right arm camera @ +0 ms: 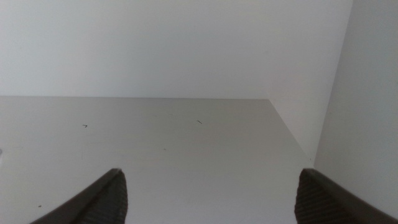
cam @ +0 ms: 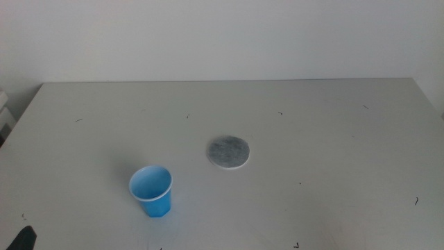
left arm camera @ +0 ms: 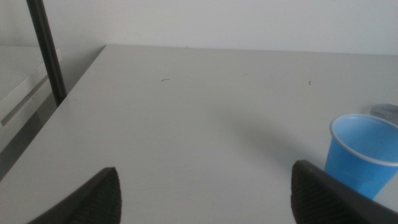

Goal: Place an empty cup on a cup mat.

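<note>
A pale grey table (cam: 333,160) stands against a white wall. The cup (cam: 152,191) sits upright near the front left, apart from the mat (cam: 228,152) lying flat at the middle. The left pincer (left arm camera: 205,193), jaws wide apart and empty, hangs low beside the cup. The right pincer (right arm camera: 211,196) is equally spread, holding nothing.

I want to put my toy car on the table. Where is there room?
Nearly everywhere. Only the cup and the cup mat sit on the table, near the middle and apart from each other. The whole stretch right of the mat is bare, and so is the far strip behind both. The tightest spot is the gap between them. The left gripper waits at the near left corner.
</note>
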Robot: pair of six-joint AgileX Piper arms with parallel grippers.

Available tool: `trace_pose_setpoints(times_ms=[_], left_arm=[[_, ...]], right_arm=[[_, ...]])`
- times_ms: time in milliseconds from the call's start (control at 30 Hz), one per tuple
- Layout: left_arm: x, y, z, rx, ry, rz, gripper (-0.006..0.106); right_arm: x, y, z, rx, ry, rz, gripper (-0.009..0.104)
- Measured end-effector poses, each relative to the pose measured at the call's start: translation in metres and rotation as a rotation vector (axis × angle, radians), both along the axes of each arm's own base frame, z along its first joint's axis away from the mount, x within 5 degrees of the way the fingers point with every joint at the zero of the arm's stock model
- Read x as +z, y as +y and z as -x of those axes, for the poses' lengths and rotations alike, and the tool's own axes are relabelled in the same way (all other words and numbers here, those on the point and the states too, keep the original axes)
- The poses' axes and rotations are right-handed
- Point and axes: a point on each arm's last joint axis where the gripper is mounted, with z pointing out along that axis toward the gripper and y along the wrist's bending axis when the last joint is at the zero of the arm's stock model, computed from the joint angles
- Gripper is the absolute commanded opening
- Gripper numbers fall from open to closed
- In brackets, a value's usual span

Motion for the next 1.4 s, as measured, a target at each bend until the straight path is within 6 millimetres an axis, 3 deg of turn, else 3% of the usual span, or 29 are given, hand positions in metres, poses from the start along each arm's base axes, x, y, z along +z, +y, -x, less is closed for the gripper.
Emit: trace_pose_setpoints(times_ms=[133,333,600,1000,1100,1267,1400], left_arm=[[0.001,0.0,-0.003,0.005,0.042,0.028,0.105],[0.032,-0.001,-0.014,0.006,0.086,0.06,0.105],[0.092,-0.002,-0.044,0.014,0.136,0.066,0.105],[0.193,-0.005,-0.086,0.04,0.384,0.115,0.105],[0.21,-0.006,-0.092,0.042,0.461,0.124,0.105],[0.226,-0.007,-0.096,0.044,0.55,0.131,0.105],[0.227,-0.007,-0.097,0.042,0.575,0.135,0.105]], right_arm=[[0.0,0.0,0.0,0.0,0.0,0.0,0.094],[0.0,0.0,0.0,0.0,0.0,0.0,0.094],[0.0,0.0,0.0,0.0,0.0,0.0,0.094],[0.0,0.0,0.0,0.0,0.0,0.0,0.094],[0.0,0.0,0.0,0.0,0.0,0.0,0.094],[0.0,0.0,0.0,0.0,0.0,0.0,0.094],[0.0,0.0,0.0,0.0,0.0,0.0,0.094]])
